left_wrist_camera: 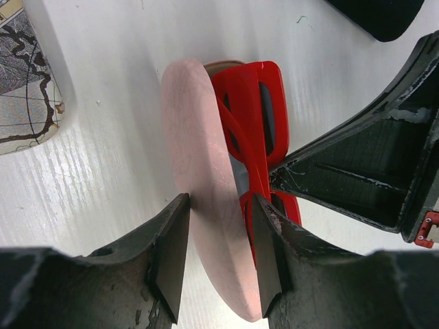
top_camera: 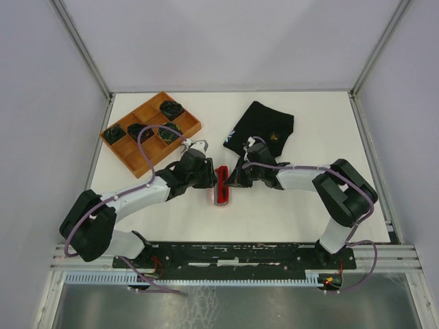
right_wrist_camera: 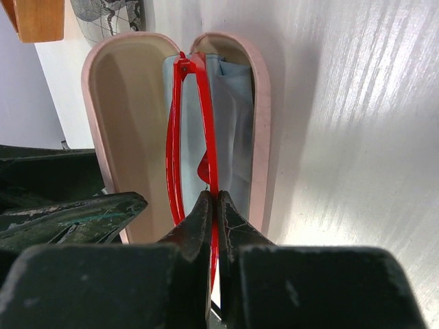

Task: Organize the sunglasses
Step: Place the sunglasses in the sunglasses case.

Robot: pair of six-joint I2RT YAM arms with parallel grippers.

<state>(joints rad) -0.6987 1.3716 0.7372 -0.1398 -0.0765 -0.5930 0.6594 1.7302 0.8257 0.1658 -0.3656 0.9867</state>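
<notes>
The red sunglasses [top_camera: 222,179] stand folded in the open pink glasses case [right_wrist_camera: 116,123], at the middle of the table between both grippers. My right gripper [right_wrist_camera: 215,199] is shut on one thin red arm of the sunglasses [right_wrist_camera: 206,116], above a light blue cloth [right_wrist_camera: 236,123] that lines the case. From the other side, my left gripper [left_wrist_camera: 218,257] is part open across one pink shell of the case [left_wrist_camera: 199,157], with the red frame [left_wrist_camera: 250,103] right against its inner finger. In the top view the two grippers [top_camera: 209,177] [top_camera: 233,177] face each other across the case.
A grey patterned glasses case [left_wrist_camera: 20,82] lies just beyond the pink one, by the left gripper. A wooden compartment tray [top_camera: 122,152] with dark items sits at the back left. A black cloth pouch [top_camera: 264,127] lies at the back centre-right. White walls bound the table.
</notes>
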